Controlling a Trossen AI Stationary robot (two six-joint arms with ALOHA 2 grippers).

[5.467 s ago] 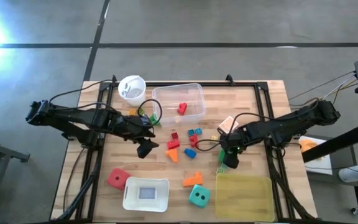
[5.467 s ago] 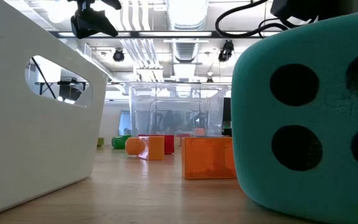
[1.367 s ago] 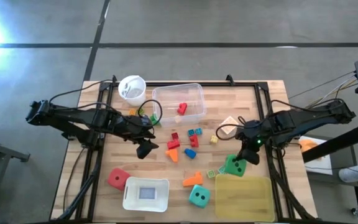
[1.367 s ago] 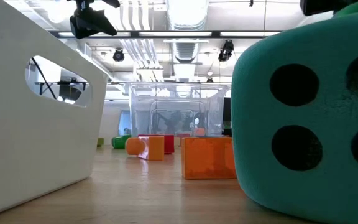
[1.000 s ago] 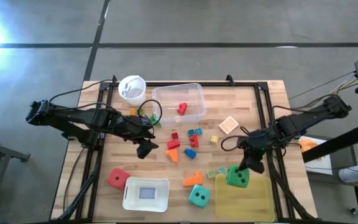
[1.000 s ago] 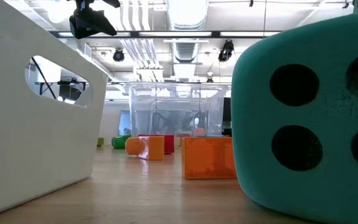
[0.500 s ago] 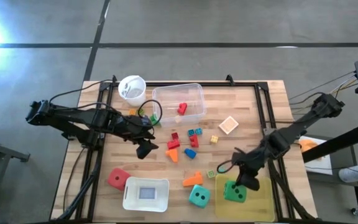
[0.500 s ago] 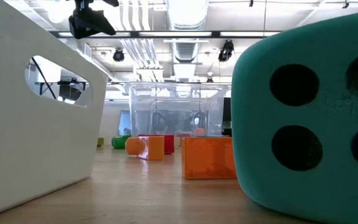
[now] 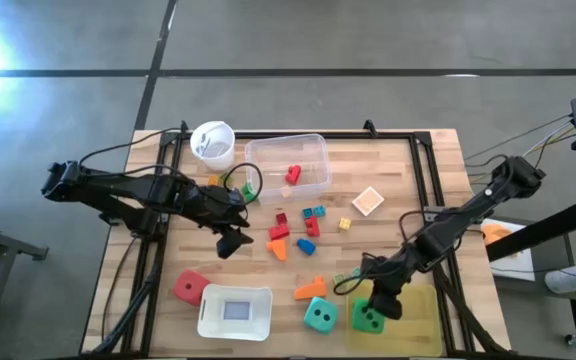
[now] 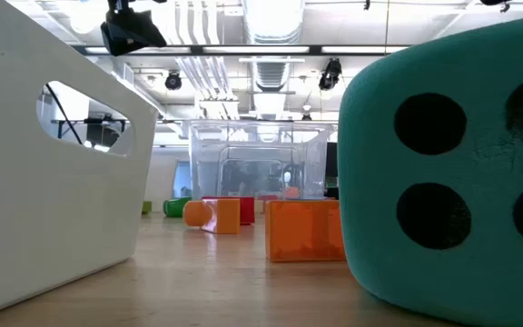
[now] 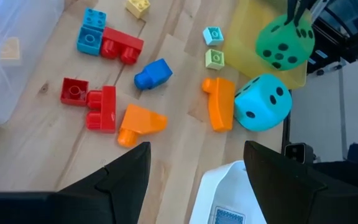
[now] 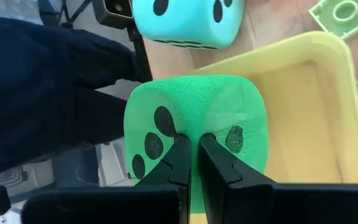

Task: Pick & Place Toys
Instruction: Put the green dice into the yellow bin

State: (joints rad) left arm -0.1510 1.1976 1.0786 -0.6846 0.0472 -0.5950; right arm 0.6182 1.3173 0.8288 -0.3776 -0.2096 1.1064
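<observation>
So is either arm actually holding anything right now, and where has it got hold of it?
The right tool pinches the green die by its top face, over the yellow tray. The left tool is open, holding nothing.

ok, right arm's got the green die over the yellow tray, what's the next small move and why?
Probably lower a touch, then open. The right gripper is shut, pinching the green die, which sits over the yellow tray near its corner by the teal die. The left gripper waits mid-table.
</observation>
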